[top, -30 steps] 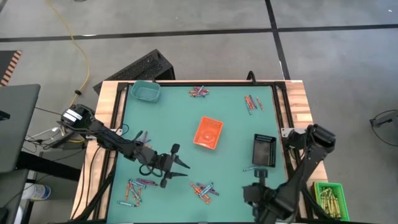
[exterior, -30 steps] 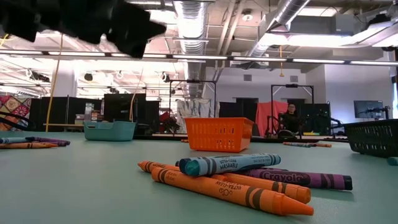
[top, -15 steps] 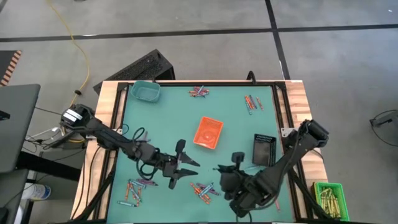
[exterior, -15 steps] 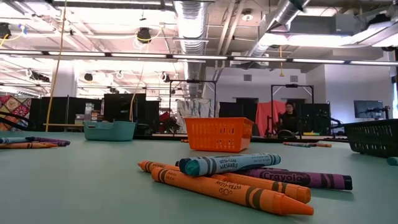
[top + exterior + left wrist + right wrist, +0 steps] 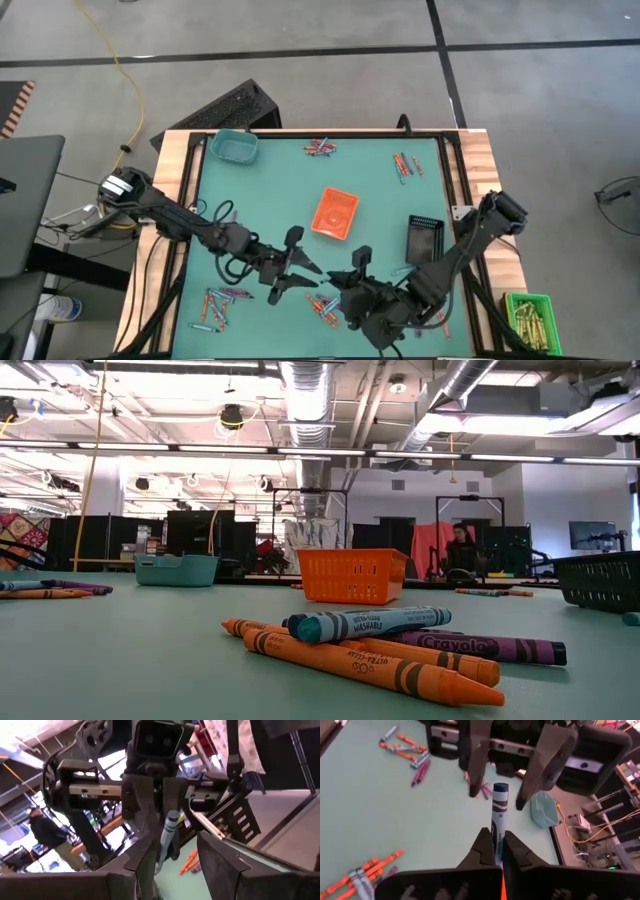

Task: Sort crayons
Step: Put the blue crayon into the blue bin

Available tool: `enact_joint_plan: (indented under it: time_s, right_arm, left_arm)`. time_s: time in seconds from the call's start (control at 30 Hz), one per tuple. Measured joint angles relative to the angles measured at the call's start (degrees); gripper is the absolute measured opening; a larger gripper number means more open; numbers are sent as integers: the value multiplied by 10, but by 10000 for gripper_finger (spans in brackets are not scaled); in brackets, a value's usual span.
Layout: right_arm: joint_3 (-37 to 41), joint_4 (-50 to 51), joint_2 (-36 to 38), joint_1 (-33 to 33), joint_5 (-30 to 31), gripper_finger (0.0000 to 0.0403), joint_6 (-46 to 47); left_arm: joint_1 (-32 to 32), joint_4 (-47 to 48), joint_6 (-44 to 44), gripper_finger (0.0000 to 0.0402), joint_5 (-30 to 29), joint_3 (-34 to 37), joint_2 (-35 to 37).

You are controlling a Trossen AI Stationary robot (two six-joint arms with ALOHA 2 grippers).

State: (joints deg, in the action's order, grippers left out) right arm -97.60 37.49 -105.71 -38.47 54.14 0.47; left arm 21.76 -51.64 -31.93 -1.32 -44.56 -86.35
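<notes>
My right gripper [image 5: 498,840] is shut on a blue-grey crayon [image 5: 499,812], over the near middle of the table [image 5: 260,190]. The crayon's free end [image 5: 501,787] stands between the two spread fingers [image 5: 476,767] of my left gripper [image 5: 312,275], with a gap on each side. The left wrist view shows that crayon [image 5: 167,832] upright between my left gripper's [image 5: 175,852] open fingers. Loose crayons lie in small piles: near middle [image 5: 325,306], near left [image 5: 220,300], far middle [image 5: 320,148] and far right [image 5: 405,165]. Neither gripper is in the low view. My right gripper pinches the blue-grey crayon's rear part [image 5: 496,845] between its two fingers. The crayon lies along the fingers and sticks out forward past their tips. The fingers come from the table's right, slanting a little down. The crayon is lifted clear of the table.
An orange tray [image 5: 335,213] stands mid-table, a teal tray [image 5: 233,146] at the far left corner and a black tray [image 5: 425,240] at the right. A green bin of yellow-olive sticks [image 5: 530,320] sits off the table's near right corner. A person [image 5: 460,550] stands far behind.
My right gripper has swung from the near right part of the table toward the left, up to my left gripper. My left gripper has risen out of the low view, rolled, and shifted a little toward the table's right.
</notes>
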Motion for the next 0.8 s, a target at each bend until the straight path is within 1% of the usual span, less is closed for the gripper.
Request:
enact_joint_plan:
  time_s: [0.13, 0.3, 0.47, 0.57, 0.73, 0.8]
  right_arm:
    - [0, -14, 0, 12, -2, 5, -11]
    - [0, -38, 0, 27, -38, 5, -23]
    - [0, -59, 0, 37, -48, 5, -42]
    - [0, -70, 0, 38, -49, 5, -54]
    - [0, -67, 0, 40, -51, 5, -54]
    - [0, -66, 0, 41, -52, 5, -52]
  left_arm:
    - [2, -18, -10, 135, 0, 0, 0]
    - [2, -31, -15, 135, 2, 0, 0]
    - [2, -28, -17, 127, 5, 0, 0]
    - [2, -24, -18, 100, -10, 0, 0]
    - [2, -20, -29, 32, -9, 0, 0]
    - [2, -20, -37, 14, -9, 0, 0]
